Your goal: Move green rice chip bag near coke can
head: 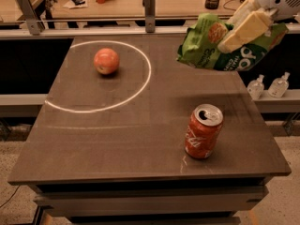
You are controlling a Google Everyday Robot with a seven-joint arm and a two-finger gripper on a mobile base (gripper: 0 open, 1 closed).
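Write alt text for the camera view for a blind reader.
The gripper holds the green rice chip bag in the air over the far right corner of the table. The coke can stands near the front right edge, and an apple sits inside a white circle at far left.

Wooden desk (180,1), speckled floor (13,204)

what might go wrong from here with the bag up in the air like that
1. The gripper is shut on the green rice chip bag, holding it in the air over the far right edge of the table. A slip or an early release could drop the bag off the side.
2. The coke can stands upright near the front right corner. The wide bag coming down beside it could tip it or push it toward the edge.
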